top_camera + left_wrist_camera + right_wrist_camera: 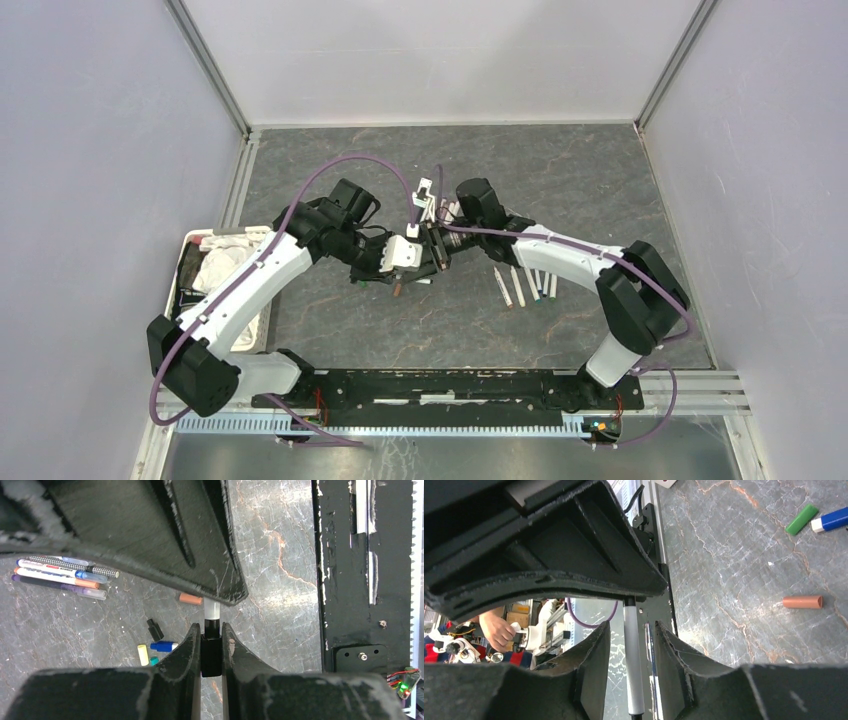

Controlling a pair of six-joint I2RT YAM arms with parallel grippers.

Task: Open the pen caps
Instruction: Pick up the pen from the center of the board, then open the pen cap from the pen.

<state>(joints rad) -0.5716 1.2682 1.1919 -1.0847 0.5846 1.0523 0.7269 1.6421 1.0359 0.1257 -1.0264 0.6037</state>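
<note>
Left wrist: left hand [211, 632] pinches the black pen cap [211, 655]; right hand [631, 630] gapes around the white pen [634, 680].

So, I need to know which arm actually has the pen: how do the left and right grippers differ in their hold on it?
The left gripper is shut on the pen, with its fingers pressed against the black end. The right gripper is open, with a gap on each side of the white barrel. The left takes the dark end, the right the white part. Both line up on the same pen.
</note>
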